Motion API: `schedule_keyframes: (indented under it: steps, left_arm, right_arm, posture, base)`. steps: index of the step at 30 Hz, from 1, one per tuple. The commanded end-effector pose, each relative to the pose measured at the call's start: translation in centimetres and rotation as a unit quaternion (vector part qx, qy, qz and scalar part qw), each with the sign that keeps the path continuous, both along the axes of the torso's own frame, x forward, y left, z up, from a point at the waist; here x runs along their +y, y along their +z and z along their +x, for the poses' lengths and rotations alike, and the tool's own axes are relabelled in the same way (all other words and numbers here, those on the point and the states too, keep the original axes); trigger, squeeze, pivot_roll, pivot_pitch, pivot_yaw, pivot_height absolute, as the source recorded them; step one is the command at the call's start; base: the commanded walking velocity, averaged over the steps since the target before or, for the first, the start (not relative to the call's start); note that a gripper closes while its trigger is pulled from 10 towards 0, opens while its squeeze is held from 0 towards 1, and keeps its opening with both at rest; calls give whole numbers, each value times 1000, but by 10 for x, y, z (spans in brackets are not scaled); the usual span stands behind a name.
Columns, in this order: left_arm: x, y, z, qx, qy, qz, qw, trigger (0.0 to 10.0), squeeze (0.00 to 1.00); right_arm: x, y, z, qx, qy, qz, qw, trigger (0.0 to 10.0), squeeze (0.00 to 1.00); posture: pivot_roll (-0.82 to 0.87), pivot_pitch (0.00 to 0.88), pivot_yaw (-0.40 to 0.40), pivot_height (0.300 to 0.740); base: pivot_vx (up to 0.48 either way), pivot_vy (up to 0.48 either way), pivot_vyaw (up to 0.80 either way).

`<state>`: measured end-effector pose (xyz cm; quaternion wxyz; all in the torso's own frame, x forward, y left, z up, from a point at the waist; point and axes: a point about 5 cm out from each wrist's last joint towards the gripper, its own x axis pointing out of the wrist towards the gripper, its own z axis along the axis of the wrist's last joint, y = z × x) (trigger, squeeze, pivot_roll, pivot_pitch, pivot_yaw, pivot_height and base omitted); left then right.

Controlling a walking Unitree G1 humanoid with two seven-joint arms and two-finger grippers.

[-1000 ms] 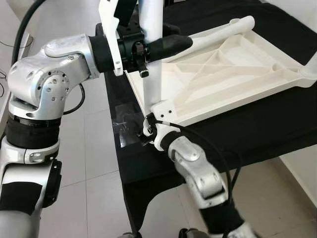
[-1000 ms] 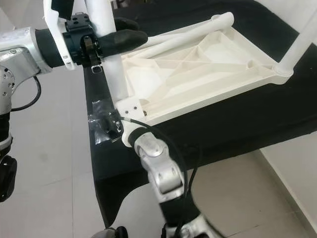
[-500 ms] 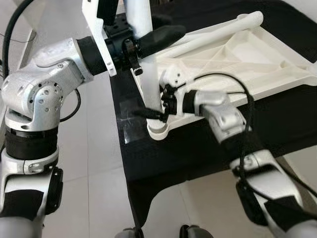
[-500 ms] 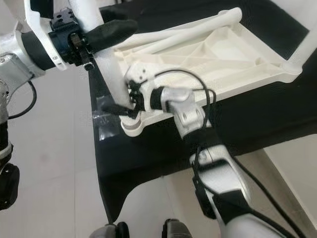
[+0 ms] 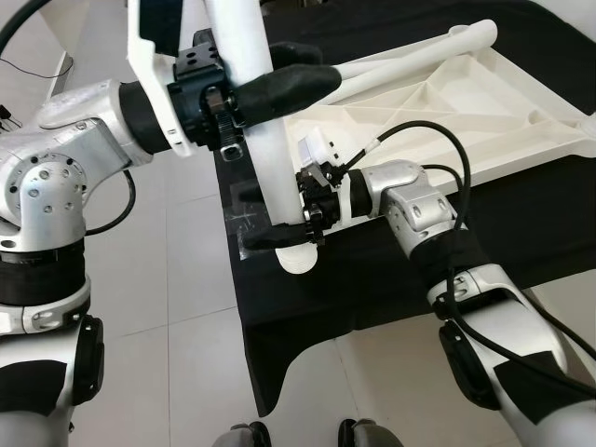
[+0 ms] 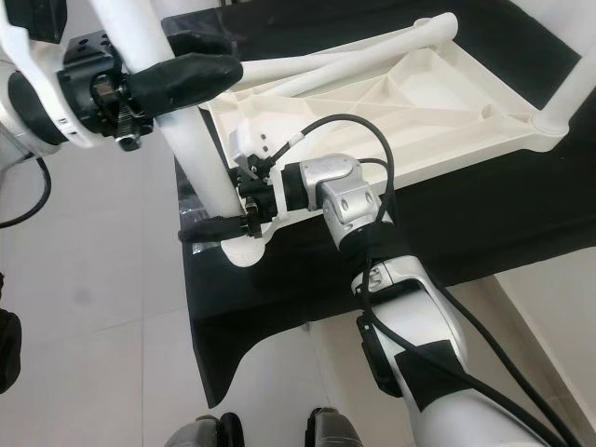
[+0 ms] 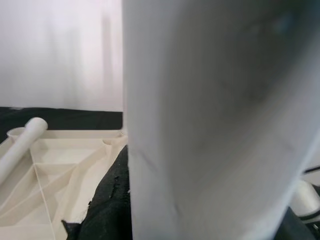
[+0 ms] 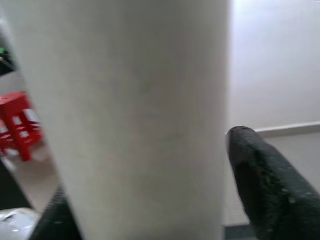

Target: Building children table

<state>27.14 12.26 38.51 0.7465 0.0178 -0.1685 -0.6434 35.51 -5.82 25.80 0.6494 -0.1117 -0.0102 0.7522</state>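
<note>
The white plastic tabletop point(image 5: 447, 112) lay upside down on a surface draped in black cloth point(image 5: 521, 223), its ribbed underside facing up. A white leg point(image 5: 265, 130) stood nearly upright in the socket point(image 5: 298, 258) at the near corner, at the edge of the cloth, leaning a little toward the robot's left. Another leg point(image 5: 410, 65) lay flat along the far rim of the tabletop, and part of a third rose at the right-hand corner point(image 6: 573, 88).

The left gripper point(image 5: 279, 86) reached in from the left and was clenched around the upper part of the standing leg, one black finger point(image 5: 289, 84) wrapped across its front. In the left wrist view the leg point(image 7: 220, 120) stood close and blurred, with the tabletop's ribs point(image 7: 55, 170) beyond it.

The right gripper point(image 5: 284, 237) came in from the right, low down, and grasped the same leg just above the socket; one long black finger point(image 6: 219, 225) lay across the leg's base, pointing left over the cloth. Its black cable point(image 5: 438, 149) looped above the forearm. In the right wrist view the leg point(image 8: 125, 120) sat against a black fingertip point(image 8: 265, 175), and a red stool point(image 8: 17, 122) stood in the background.

Pale floor tiles point(image 5: 177, 307) showed to the left of the draped surface
</note>
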Motion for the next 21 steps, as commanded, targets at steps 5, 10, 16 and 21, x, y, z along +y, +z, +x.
schedule_keyframes:
  steps: [5,10,16,21]
  left_arm:
    - [-19,2,-20,-4,-158,53,986,0,0]
    - [-22,15,-29,-18,-206,70,976,0,0]
    - [-31,28,-37,-25,-252,72,965,0,0]
    - [-37,32,-39,-19,-251,68,965,0,0]
  right_arm:
    - [3,14,-1,-17,33,9,999,0,0]
    - [6,12,-12,3,86,3,996,0,0]
    - [15,11,-19,2,109,12,994,0,0]
    - [16,11,-14,-19,73,18,997,0,0]
  posture:
    - [7,227,26,740]
    - [3,215,29,740]
    - [1,206,34,740]
    - [-1,201,32,740]
  base:
    - [0,0,0]
    - [0,0,0]
    - [0,0,0]
    - [0,0,0]
